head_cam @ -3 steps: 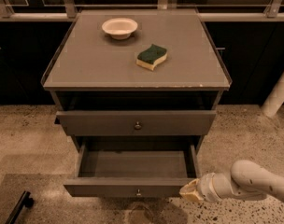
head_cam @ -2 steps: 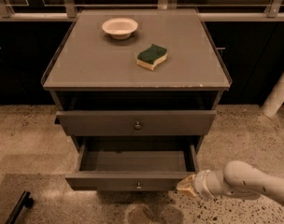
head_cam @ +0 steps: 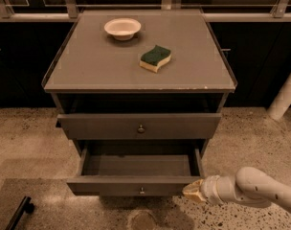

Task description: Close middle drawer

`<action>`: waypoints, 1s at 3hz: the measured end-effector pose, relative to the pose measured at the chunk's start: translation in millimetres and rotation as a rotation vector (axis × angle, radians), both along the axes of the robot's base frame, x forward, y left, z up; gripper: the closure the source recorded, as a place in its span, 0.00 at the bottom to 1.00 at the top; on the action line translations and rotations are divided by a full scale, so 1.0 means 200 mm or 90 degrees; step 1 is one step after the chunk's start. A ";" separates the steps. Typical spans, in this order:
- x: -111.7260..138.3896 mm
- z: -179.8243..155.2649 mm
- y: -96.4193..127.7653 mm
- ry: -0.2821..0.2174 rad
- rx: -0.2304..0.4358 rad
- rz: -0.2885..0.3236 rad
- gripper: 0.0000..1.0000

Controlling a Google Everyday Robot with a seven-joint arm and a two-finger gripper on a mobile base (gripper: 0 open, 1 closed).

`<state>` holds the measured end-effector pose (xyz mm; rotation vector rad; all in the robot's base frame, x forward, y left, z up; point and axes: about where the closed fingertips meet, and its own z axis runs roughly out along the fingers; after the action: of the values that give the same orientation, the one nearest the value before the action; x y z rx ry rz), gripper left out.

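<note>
The middle drawer (head_cam: pixel 112 186) is pulled far out of the grey cabinet, and its inside looks empty. Its slim front carries a small round knob (head_cam: pixel 142 191) at the centre. My gripper (head_cam: pixel 191 190) comes in from the lower right on a white arm. Its tan fingertips are together and rest against the right end of the middle drawer's front. It holds nothing. The top drawer (head_cam: pixel 140 126) above stands slightly out. The lowest drawer is hidden under the open one.
On the cabinet top (head_cam: pixel 97 66) sit a white bowl (head_cam: pixel 122 28) and a green-and-yellow sponge (head_cam: pixel 156 58). A white post (head_cam: pixel 284 97) stands at the right. A dark bar (head_cam: pixel 18 213) lies on the speckled floor at the lower left.
My gripper has moved left and slightly up to the right end of the middle drawer's front. The drawer front has slid a little way in.
</note>
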<state>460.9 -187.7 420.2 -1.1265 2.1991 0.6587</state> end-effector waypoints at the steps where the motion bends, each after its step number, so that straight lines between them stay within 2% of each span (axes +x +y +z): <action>1: 0.01 -0.03 -0.06 0.007 0.061 -0.027 1.00; 2: 0.02 -0.05 -0.10 0.010 0.098 -0.052 1.00; 3: 0.06 -0.07 -0.10 0.008 0.101 -0.060 1.00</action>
<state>472.7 -208.7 405.6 -0.9347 2.1547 0.7852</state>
